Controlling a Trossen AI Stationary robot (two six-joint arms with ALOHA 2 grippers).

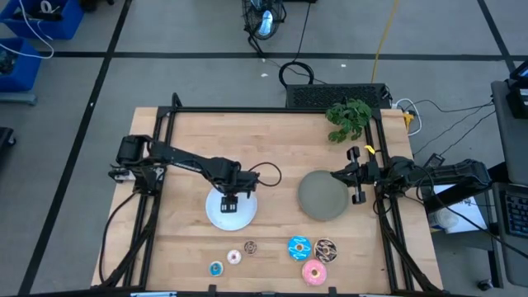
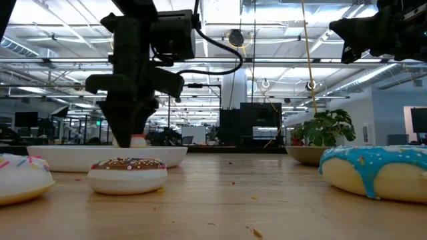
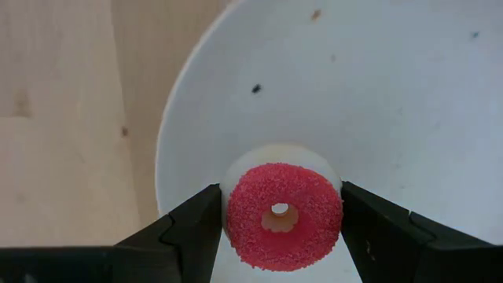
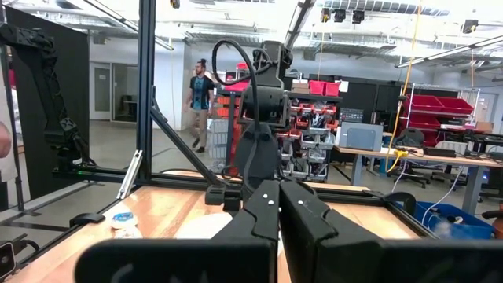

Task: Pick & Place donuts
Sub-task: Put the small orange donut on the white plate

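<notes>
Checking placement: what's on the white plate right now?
A red donut sits on the white plate, between the left end effector fingers. The plate beneath the donut and fingers is only partly hidden.

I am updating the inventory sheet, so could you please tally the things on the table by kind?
Tiny donuts: 4 (tiny red, tiny blue, tiny pink-white, tiny brown)
Larger donuts: 3 (large blue, large sprinkled brown, large pink)
Plates: 2 (white plate, grey plate)
Plant: 1
Total: 10
</notes>
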